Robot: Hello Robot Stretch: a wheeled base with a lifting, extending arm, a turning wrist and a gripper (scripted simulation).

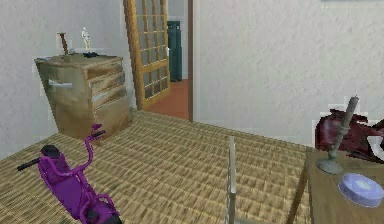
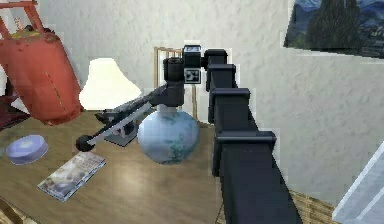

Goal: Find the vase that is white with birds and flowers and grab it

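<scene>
Centre frame: round-bellied, glossy pale-blue vase sits on wood-grain table. Dark gripper, thin fingers slanting down-left past it; cannot tell whether it holds anything.

Around the pincer: one round pale vase just beside it, one cream lamp behind it, one red tank farther toward the arm side view's left. On the bench near it lie one blue dish and one magazine.
</scene>
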